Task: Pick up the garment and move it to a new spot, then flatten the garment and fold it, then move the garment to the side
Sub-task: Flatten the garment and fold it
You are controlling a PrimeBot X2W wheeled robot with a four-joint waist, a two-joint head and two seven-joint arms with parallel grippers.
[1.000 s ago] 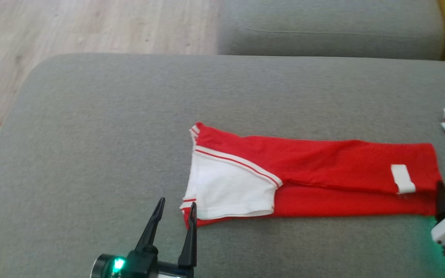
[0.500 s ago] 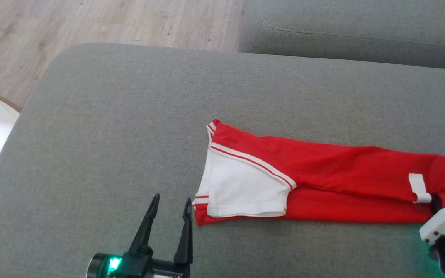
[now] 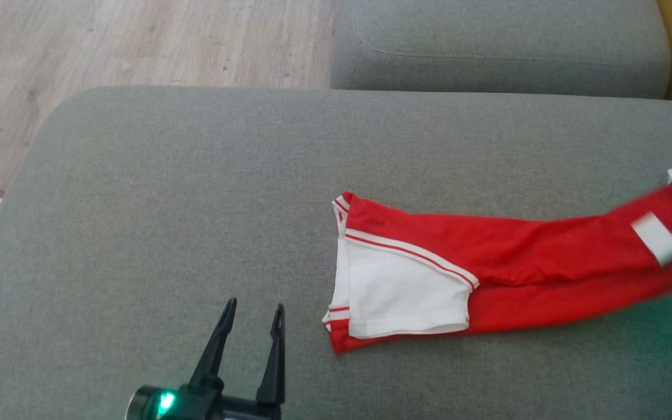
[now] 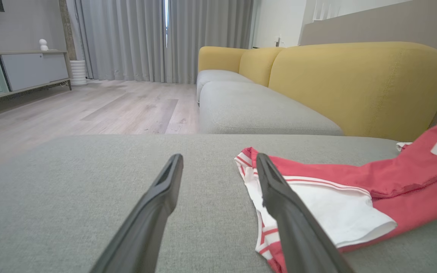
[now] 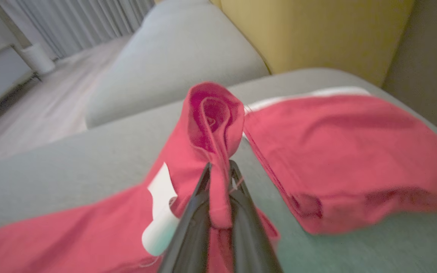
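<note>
Grey sofa seat [image 3: 167,192] is bordered by wood floor [image 3: 137,41]. Two red garments are counted on the seat: striped shirt [image 3: 517,256], pinched by closed right gripper [image 5: 220,165]; second garment [image 5: 336,144]. Left gripper [image 3: 254,304] is held wide, empty.

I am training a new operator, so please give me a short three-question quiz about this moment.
1. True or false: the right gripper is shut on the garment.
2. Which end of it lies flat on the grey cushion: A) the white sleeve end, B) the white tag end?
3. Fill in: the fingers of the left gripper stand ____.
Key: 1 true; 2 A; 3 open.
</note>
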